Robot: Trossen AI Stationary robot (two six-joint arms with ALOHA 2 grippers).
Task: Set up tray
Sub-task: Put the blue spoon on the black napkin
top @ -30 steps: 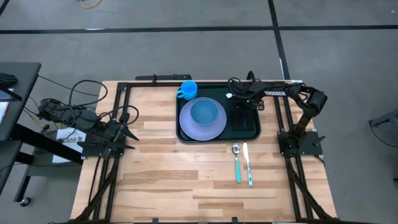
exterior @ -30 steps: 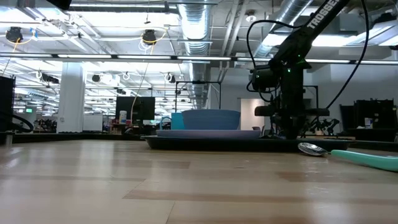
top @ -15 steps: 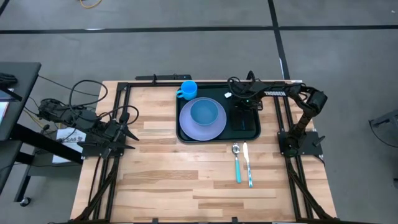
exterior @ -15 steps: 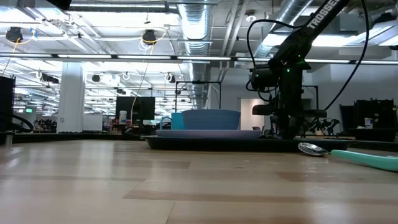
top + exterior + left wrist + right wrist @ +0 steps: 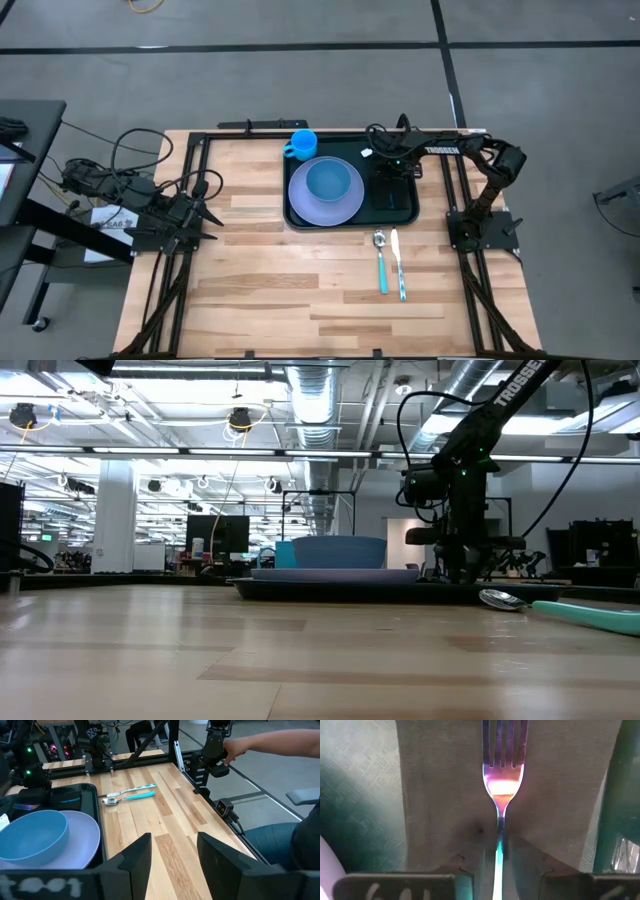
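Wooden butcher-block table (image 5: 270, 280) on grey floor, open workshop hall with ducts and ceiling lights behind in the low view.

tray (image 5: 412, 218): large dark green plastic rectangle, rounded corners, raised rim, sits at the far middle-right of the table, between the arm frames. Low view shows it as a thin dark slab (image 5: 330, 589) flat on the wood.

Contents of tray: lilac plate (image 5: 345, 210) fills its left part, blue bowl (image 5: 332, 182) on the plate. Right part holds a narrow dark napkin (image 5: 389, 195); right wrist view shows the cloth (image 5: 440, 785) with a fork (image 5: 502, 775) lying flat on it, tines pointing away, teal handle running back between the fingers. Blue mug (image 5: 302, 145) stands at the tray's far left corner; on or just off the rim, can't tell.

Off tray, on bare wood just in front of its right end: teal-handled spoon (image 5: 381, 262) and knife (image 5: 398, 264), side by side, parallel.

right gripper (image 5: 497, 862) down over the napkin end of the tray, fingers straddling the fork handle with slim gaps either side, not pinching it. left gripper (image 5: 172, 857) parked at the table's left side, fingers spread, nothing between them. Person's arm (image 5: 270, 742) reaches to the frame at the table's edge in the left wrist view.
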